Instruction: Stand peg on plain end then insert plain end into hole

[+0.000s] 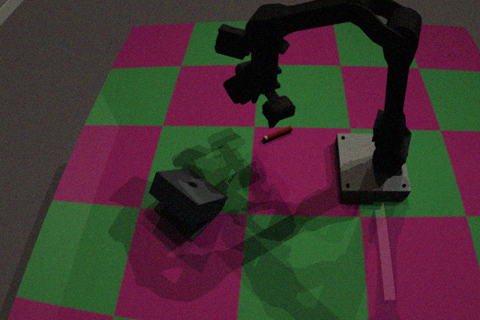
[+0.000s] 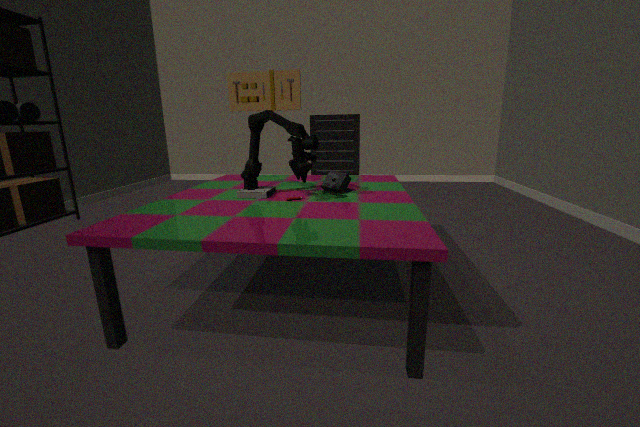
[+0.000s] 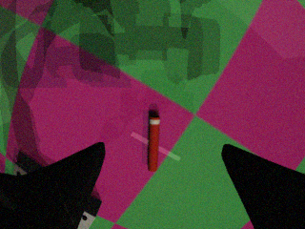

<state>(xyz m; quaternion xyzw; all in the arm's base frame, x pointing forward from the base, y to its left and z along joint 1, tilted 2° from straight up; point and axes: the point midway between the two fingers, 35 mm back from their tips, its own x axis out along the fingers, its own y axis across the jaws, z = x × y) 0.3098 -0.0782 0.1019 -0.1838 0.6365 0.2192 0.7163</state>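
The tool [image 3: 159,172] hangs wide open and holds nothing, just above the red peg [image 1: 277,134], which lies flat on the worktop [image 1: 310,88] at frame centre; its fingers straddle it, probably for grasping.

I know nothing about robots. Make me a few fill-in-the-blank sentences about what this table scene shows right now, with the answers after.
1. The small red peg with a white band is ____ on the checkered table, not standing.
2. The black pincer is ____ and holds nothing.
3. The dark sloped panel has ____ hole in its face.
4. The arm stands on a ____ square base plate.

Answers: lying; open; one; grey
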